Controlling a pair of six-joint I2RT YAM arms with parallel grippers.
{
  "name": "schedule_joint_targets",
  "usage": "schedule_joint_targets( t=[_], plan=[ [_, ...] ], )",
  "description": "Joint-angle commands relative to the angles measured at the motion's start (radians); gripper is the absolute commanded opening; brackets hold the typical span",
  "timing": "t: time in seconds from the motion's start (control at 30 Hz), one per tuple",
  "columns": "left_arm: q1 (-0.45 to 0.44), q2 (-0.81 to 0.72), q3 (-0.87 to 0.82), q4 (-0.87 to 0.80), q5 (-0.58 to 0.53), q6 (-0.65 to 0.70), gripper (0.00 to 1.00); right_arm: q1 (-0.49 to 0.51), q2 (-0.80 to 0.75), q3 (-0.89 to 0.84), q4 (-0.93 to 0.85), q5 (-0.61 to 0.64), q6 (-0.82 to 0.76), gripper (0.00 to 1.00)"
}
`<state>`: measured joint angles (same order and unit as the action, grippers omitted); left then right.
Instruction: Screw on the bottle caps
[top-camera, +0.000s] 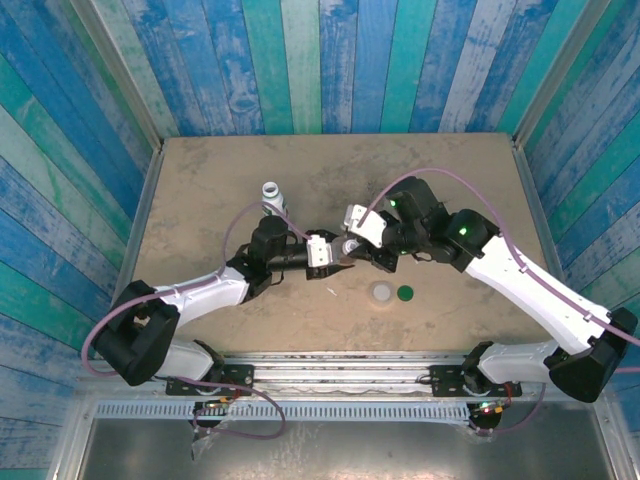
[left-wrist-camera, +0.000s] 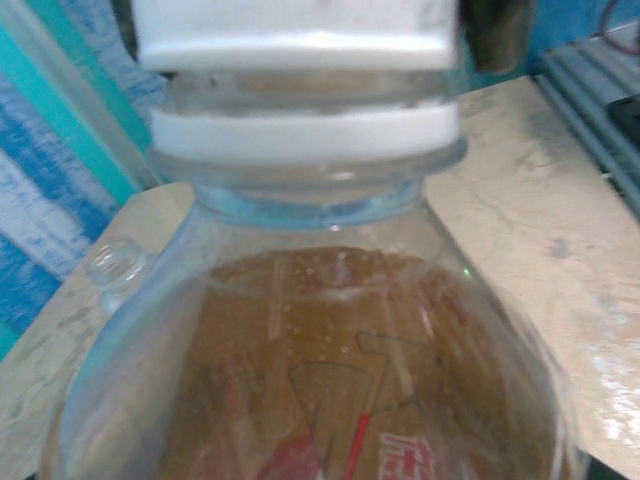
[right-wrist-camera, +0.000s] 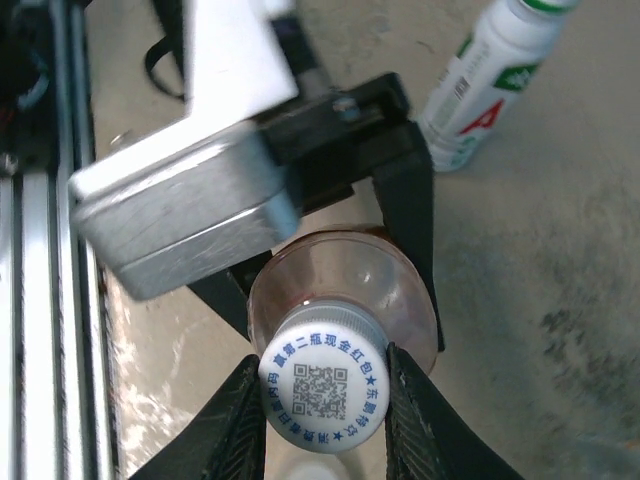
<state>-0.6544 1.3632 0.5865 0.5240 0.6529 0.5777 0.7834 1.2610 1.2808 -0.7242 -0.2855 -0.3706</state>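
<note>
Evidently mid-tightening: left gripper (top-camera: 343, 252) clamps the amber-liquid bottle (left-wrist-camera: 330, 380), right gripper (right-wrist-camera: 325, 400) pinches the white cap (right-wrist-camera: 325, 385) atop its neck; next likely needs another clockwise twist.

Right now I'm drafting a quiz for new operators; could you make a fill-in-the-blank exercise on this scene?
1. The amber bottle is gripped by the ___ gripper.
2. The right gripper pinches the QR-printed cap, whose colour is ___.
3. In the top view, the dark green cap lies on the table just ___ of the translucent cap.
Missing words: left; white; right.
</note>
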Motion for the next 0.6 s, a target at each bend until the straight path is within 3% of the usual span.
schedule_joint_targets(
  t=[0.0,0.13,0.27,0.4,0.57],
  plan=[
    [0.001,-0.012,-0.029,0.113,-0.195,-0.024,0.58,0.012,-0.002,-0.025,0.128,0.003,0.412,0.01],
    [0.001,-0.016,-0.039,0.125,-0.250,-0.019,0.58,0.012,0.026,-0.027,0.097,0.201,0.759,0.01],
    [0.001,-0.003,-0.045,0.132,-0.256,-0.006,0.58,0.012,0.057,-0.015,0.047,0.209,0.921,0.02],
    [0.001,0.003,-0.049,0.154,-0.188,-0.023,0.58,0.011,0.042,-0.018,0.062,0.209,0.838,0.12],
    [0.002,0.006,-0.038,0.147,-0.115,-0.083,0.58,0.011,-0.065,-0.042,0.139,0.140,0.504,0.52]
  ],
)
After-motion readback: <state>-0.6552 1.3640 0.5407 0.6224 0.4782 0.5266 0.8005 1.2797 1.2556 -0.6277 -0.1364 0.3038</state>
